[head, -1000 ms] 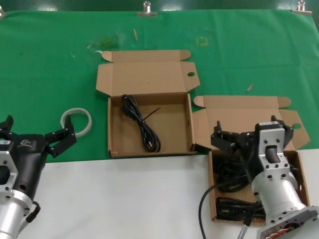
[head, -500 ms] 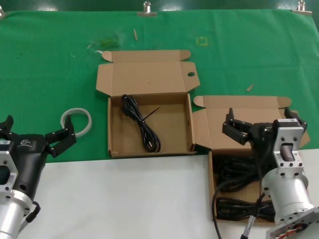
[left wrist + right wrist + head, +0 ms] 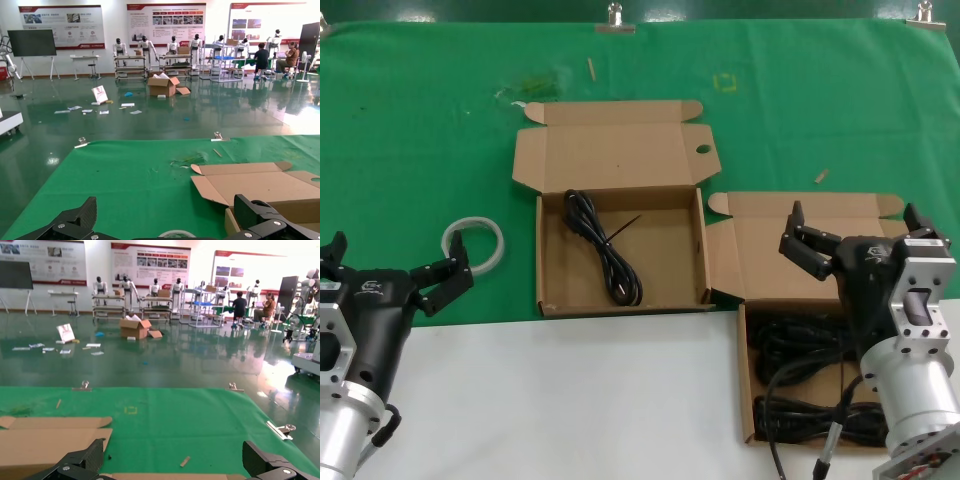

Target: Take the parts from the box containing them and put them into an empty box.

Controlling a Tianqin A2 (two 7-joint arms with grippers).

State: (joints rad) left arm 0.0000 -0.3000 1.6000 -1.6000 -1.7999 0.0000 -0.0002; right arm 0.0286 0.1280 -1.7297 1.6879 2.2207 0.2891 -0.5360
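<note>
The box containing them [image 3: 747, 400], plain-lidded, lies at the front right with several coiled black cable bundles [image 3: 798, 352] inside. The other box [image 3: 548, 300], with a speck mid-lid, lies at the centre and holds one black cable [image 3: 605, 250]. My right gripper [image 3: 865, 238] is open and empty, raised over the right box's back edge and lid [image 3: 800, 245]. In the right wrist view its fingers [image 3: 82, 461] stand wide apart with nothing between them. My left gripper [image 3: 388, 268] is open and empty at the front left, beside the white ring [image 3: 473, 243].
The green cloth [image 3: 420, 120] covers the back of the table and a white surface [image 3: 570, 400] the front. Small scraps [image 3: 820, 177] lie on the cloth. Clips [image 3: 615, 20] hold the cloth's far edge. The left wrist view shows the centre box's lid [image 3: 250, 182].
My right gripper has moved right and a little back, from near the two boxes' shared edge to over the right box's lid. The left arm and cables have not moved.
</note>
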